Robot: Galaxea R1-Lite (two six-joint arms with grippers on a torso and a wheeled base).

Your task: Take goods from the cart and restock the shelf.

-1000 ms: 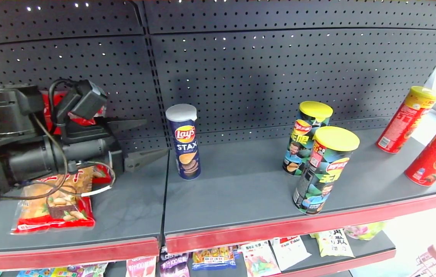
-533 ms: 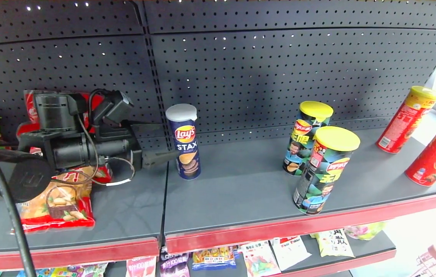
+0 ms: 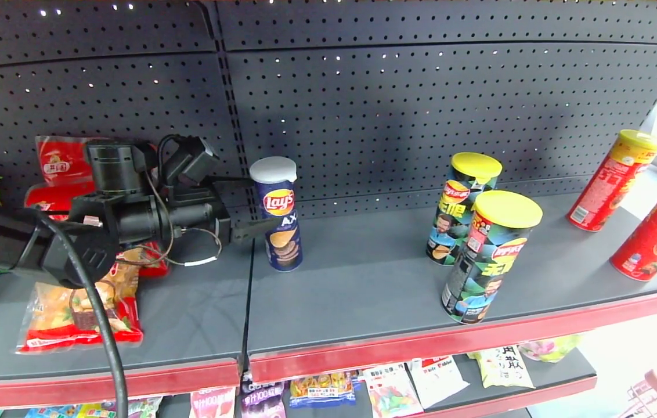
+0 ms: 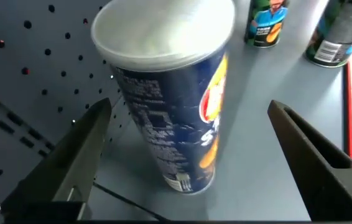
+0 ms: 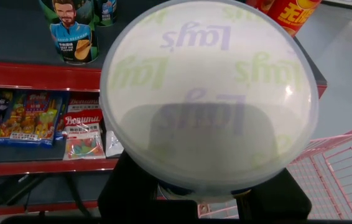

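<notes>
While the blue can [image 3: 277,215] stands upright on the shelf [image 3: 363,290], close to the pegboard [image 3: 421,104], the left pincer [image 3: 262,202] is held level around it. Its fingers are spread wide, one on each side of the can, and the near finger crosses the label in the head view. Gaps are seen on both sides in the left wrist view, so no contact is made. Under the left arm a snack bag [image 3: 82,313] lies flat on the shelf, and red bags [image 3: 61,159] are propped against the pegboard behind it. To the right, well apart from the blue can, two green cans [image 3: 491,255] with yellow lids are stood one behind the other. Two red cans [image 3: 656,232] are set at the far right end. A second can [image 5: 207,93] is carried in the right pincer [image 5: 163,199], with its clear lid turned to the wrist camera. The fingers are hidden under the lid and are judged closed on the can body. Below it, packets [image 5: 39,118] on a lower shelf [image 3: 572,363] and the pink wire cart [image 5: 344,180] are seen.
</notes>
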